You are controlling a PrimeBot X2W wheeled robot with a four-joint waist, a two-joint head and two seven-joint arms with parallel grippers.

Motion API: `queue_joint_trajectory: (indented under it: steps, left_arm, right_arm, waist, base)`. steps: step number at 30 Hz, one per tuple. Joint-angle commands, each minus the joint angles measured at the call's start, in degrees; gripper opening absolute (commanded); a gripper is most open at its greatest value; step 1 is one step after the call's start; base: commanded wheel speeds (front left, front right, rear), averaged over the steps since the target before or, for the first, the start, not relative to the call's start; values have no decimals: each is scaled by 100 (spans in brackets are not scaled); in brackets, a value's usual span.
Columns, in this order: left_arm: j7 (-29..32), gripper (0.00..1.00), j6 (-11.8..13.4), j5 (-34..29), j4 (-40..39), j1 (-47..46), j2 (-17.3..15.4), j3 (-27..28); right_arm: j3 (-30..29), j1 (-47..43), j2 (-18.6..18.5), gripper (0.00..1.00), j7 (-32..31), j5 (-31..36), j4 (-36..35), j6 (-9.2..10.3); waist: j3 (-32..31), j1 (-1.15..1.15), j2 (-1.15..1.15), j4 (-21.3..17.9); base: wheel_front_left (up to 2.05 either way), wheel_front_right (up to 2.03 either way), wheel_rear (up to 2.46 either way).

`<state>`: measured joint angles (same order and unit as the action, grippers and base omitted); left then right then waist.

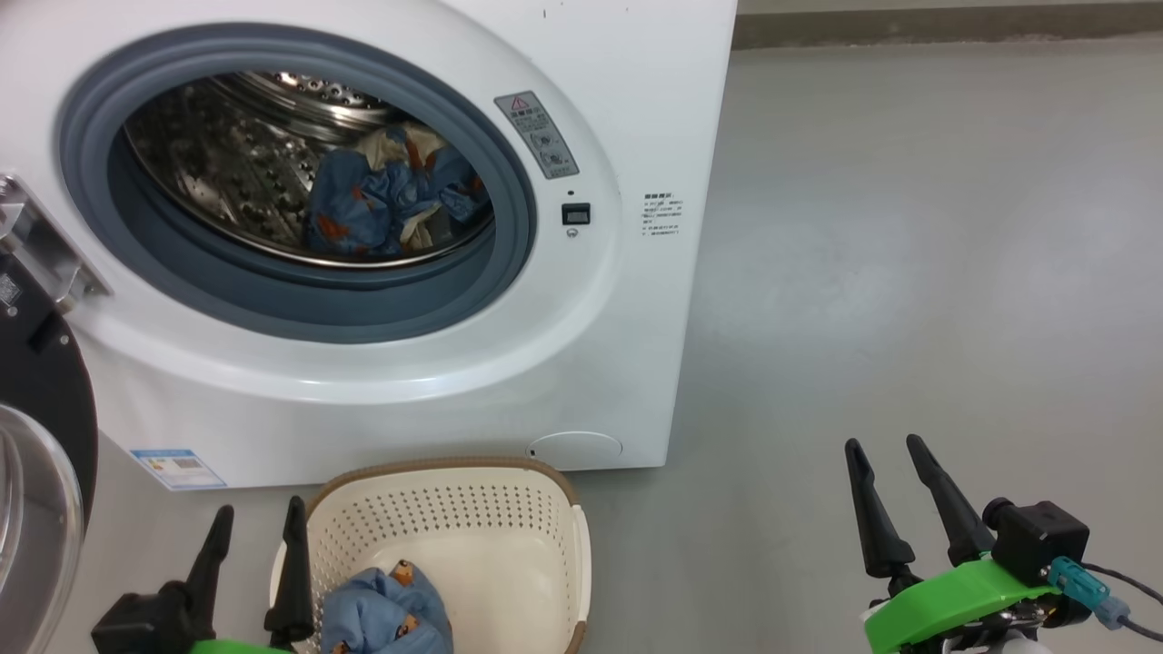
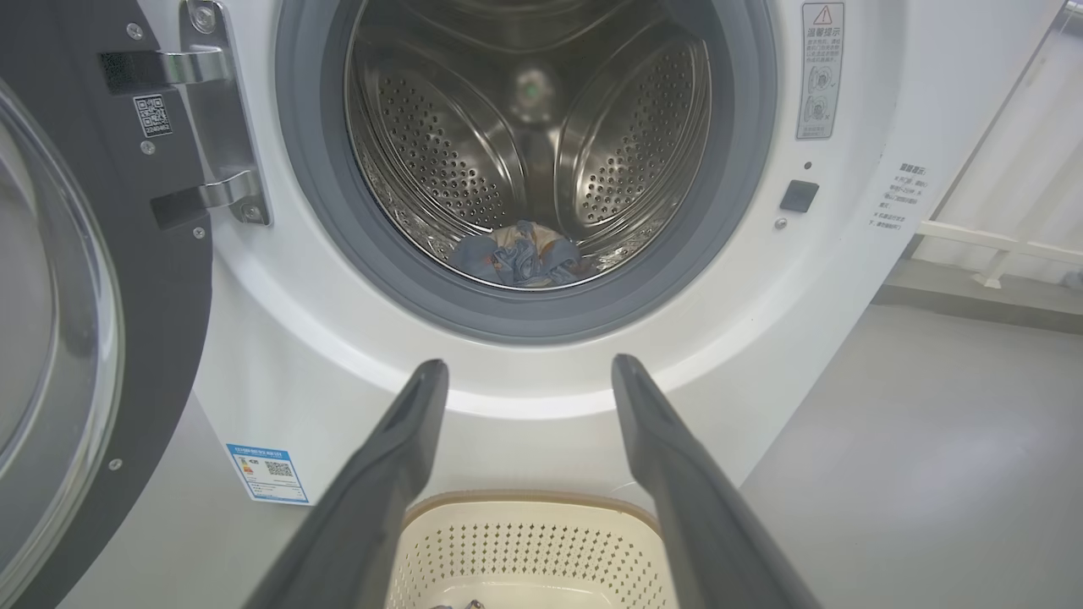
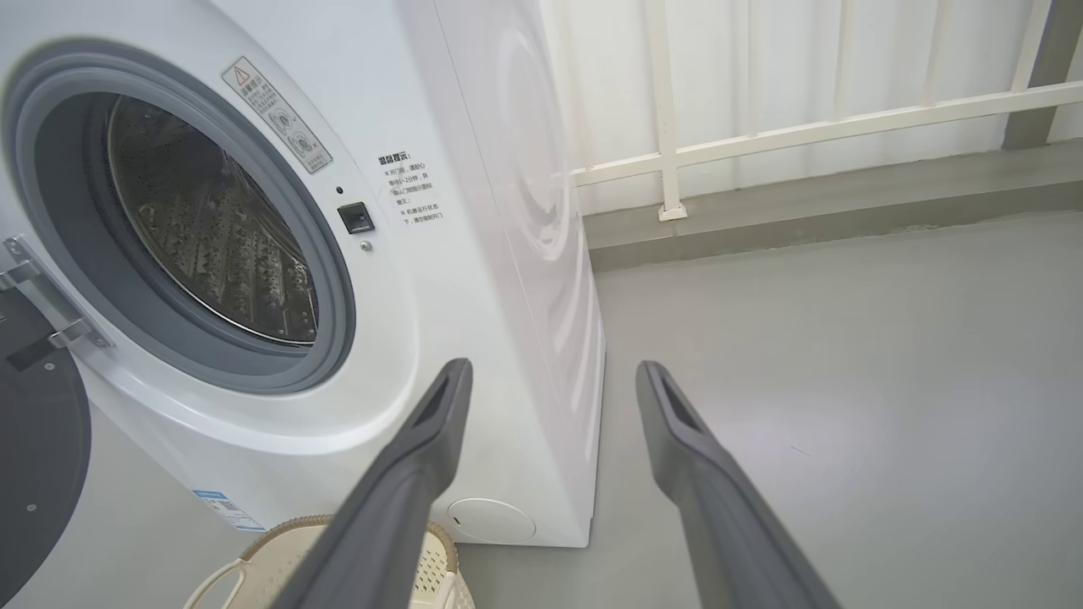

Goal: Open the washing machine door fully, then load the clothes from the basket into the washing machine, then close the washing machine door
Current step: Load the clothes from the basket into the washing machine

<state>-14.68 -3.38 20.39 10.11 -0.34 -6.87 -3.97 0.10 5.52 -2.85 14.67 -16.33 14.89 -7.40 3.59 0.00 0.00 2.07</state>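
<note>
Standing wide open at far left, the door (image 1: 41, 400) leaves the washing machine (image 1: 382, 381) mouth clear. Clothes (image 1: 391, 204) lie in its drum (image 1: 227, 173) and in the basket (image 1: 545, 536). The left gripper (image 1: 260, 505), spread and empty, is beside the basket's rim; the right gripper (image 1: 882, 443), likewise, is above bare floor (image 1: 909, 272).

- The right claw (image 1: 884, 445) has two long, dark, tapering fingers on a bright green bracket (image 1: 945, 599).
- A black boxy block (image 1: 1036, 536) carries a teal plug (image 1: 1079, 581) and a dark cable (image 1: 1136, 627).
- The left claw (image 1: 260, 506) has matching dark fingers.
</note>
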Motion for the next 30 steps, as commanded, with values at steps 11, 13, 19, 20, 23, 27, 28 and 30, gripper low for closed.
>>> queue_joint_trajectory:
  steps: [11,13,19,20,23,27,28,30]
  left_arm:
    - [-31,100,-158,-520,-261,196,232,458]
    - [-31,100,-175,-606,-252,205,257,465]
    - [-31,100,-233,-692,-232,190,323,504]
    - [-31,100,-242,-704,-225,186,331,508]
    - [-31,100,-257,-731,-208,179,342,516]
    - [-31,100,-281,-776,-165,171,360,532]
    - [-31,100,-286,-787,-156,168,363,535]
    - [-31,100,-297,-799,-148,160,370,543]
  right_arm:
    - [239,-100,-3,100,33,-39,-255,-9]
    - [243,-104,-3,100,33,-39,-254,-9]
    - [245,-115,-3,100,33,-42,-256,-9]
    - [246,-119,-3,100,33,-42,-253,-9]
    - [252,-124,-3,100,33,-39,-246,-9]
    - [264,-121,-3,100,33,-31,-240,-9]
    - [263,-120,-3,100,33,-28,-238,-9]
    - [259,-120,-3,100,33,-19,-232,-9]
  waist:
    - [-157,0,0,-100]
    - [-163,0,0,-115]
    - [-161,0,0,-135]
    - [-164,0,0,-134]
    - [-170,0,0,-132]
    - [-183,0,0,-130]
    - [-185,0,0,-128]
    - [-189,0,0,-122]
  base:
    - [0,0,0]
    - [0,0,0]
    - [0,0,0]
    - [0,0,0]
    - [0,0,0]
    - [0,0,0]
    - [0,0,0]
    - [0,0,0]
